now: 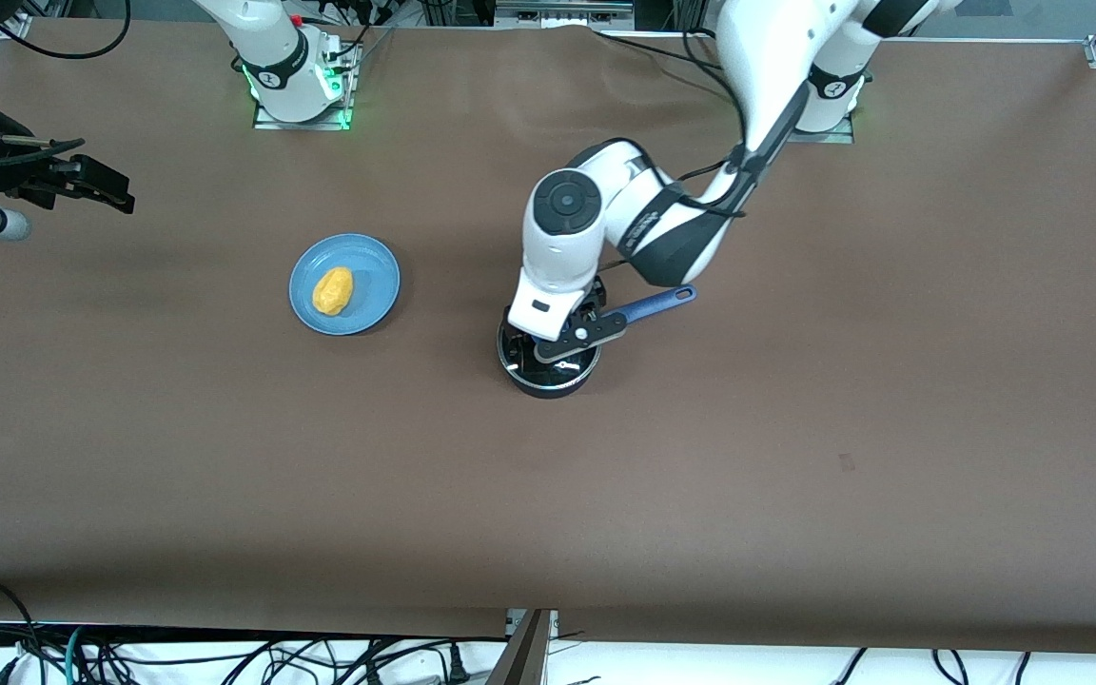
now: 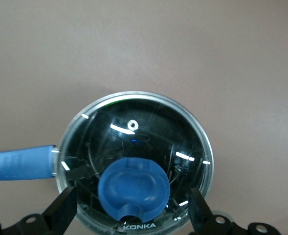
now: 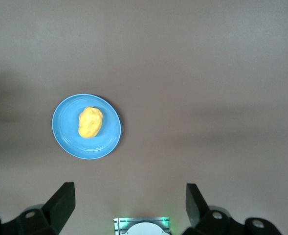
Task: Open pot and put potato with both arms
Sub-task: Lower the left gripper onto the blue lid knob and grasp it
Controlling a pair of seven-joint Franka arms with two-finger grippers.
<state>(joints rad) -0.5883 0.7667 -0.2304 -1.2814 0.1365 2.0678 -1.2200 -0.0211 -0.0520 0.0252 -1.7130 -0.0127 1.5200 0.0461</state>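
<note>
Glass lid (image 2: 134,169): you see it seated on the pot (image 1: 548,366).
Left gripper (image 2: 129,208): spread, straddling the blue knob (image 2: 134,188).
Potato (image 1: 332,290): on the plate (image 1: 372,262).
Right gripper (image 3: 129,203): spread, waiting high.

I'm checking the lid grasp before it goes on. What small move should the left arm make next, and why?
Probably shut the left gripper on the blue knob of the round glass lid. Its fingers stand open on either side of the knob, and the lid is on the black saucepan, so a lift now would catch nothing.
</note>
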